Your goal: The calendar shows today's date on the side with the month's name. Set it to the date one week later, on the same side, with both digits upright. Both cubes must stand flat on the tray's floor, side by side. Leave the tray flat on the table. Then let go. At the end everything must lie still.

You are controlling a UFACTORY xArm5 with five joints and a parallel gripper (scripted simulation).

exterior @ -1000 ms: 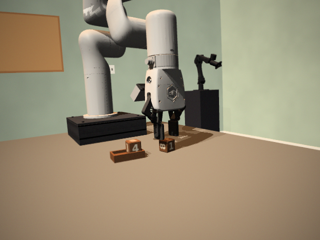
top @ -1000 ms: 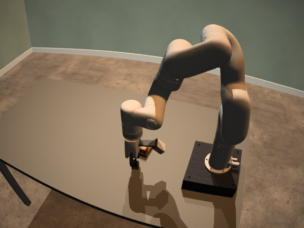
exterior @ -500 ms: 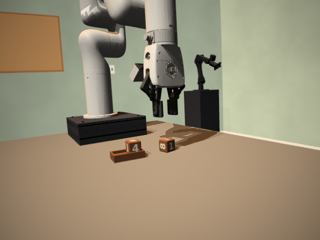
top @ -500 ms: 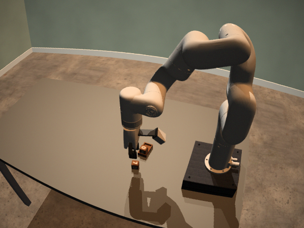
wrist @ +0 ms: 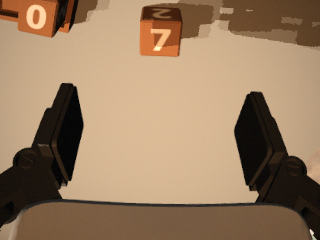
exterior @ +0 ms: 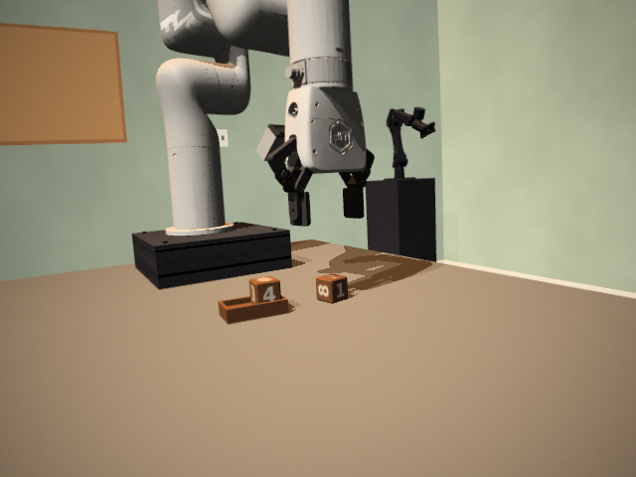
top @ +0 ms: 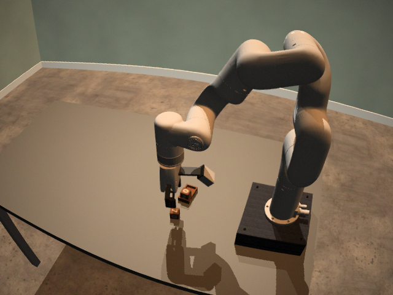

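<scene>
The hand (top: 172,195) (exterior: 326,208) (wrist: 161,107) hangs wide open, gripping nothing, perhaps to clear or regrasp the loose cube (top: 174,213) (exterior: 331,288) (wrist: 160,40) on the bench (top: 95,177) (exterior: 308,390) (wrist: 150,175); beyond, the other cube (top: 185,192) (exterior: 264,291) (wrist: 37,18) sits in the tray (top: 187,200) (exterior: 256,311), leaving room beside it.

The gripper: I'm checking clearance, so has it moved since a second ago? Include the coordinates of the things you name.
Yes, upward: in the exterior view, the gripper (top: 171,196) (exterior: 327,208) (wrist: 161,107) now hangs higher above the table (top: 95,177) (exterior: 328,390) (wrist: 155,100).
</scene>
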